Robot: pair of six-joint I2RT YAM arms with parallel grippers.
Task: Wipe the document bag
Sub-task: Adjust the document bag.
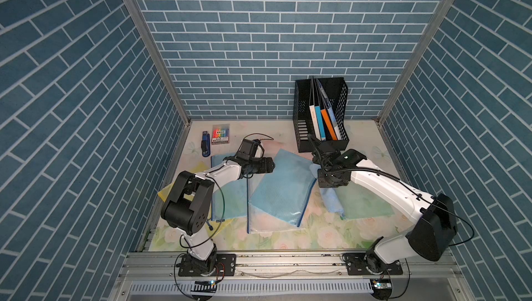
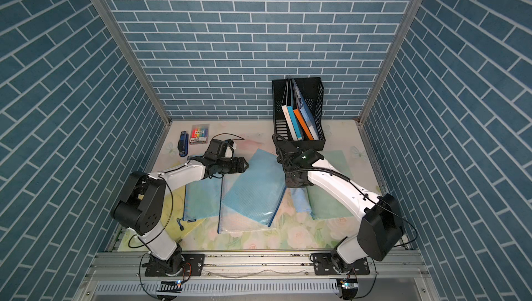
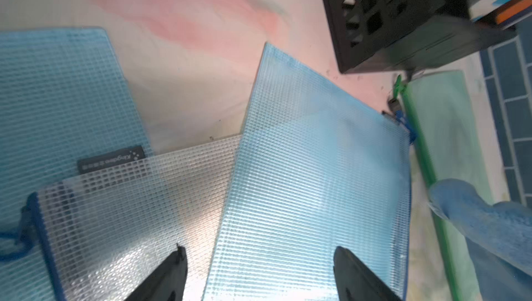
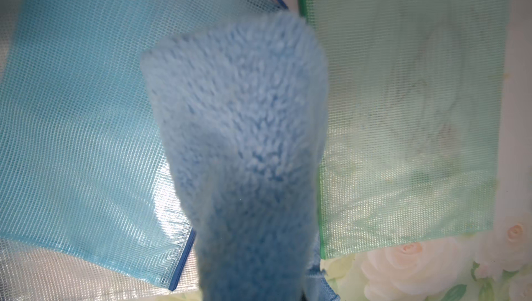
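A blue mesh document bag (image 1: 283, 187) (image 2: 253, 193) lies tilted in the middle of the table, on top of a clear mesh bag (image 1: 264, 224) (image 3: 129, 199). My left gripper (image 1: 272, 165) (image 3: 257, 250) hovers open over the blue bag's (image 3: 316, 170) far left corner with nothing between its fingers. My right gripper (image 1: 326, 184) points down at the blue bag's right edge, shut on a fluffy blue cloth (image 1: 332, 201) (image 4: 239, 141). The cloth hangs between the blue bag (image 4: 80, 112) and a green bag (image 4: 403, 112) and hides the right fingers.
The green mesh bag (image 1: 362, 201) lies under the right arm. Another blue bag (image 1: 229, 199) and a yellow one (image 1: 165, 193) lie under the left arm. A black file holder (image 1: 319, 112) with books stands at the back right. A stapler (image 1: 205, 144) and marker pack (image 1: 221, 135) sit back left.
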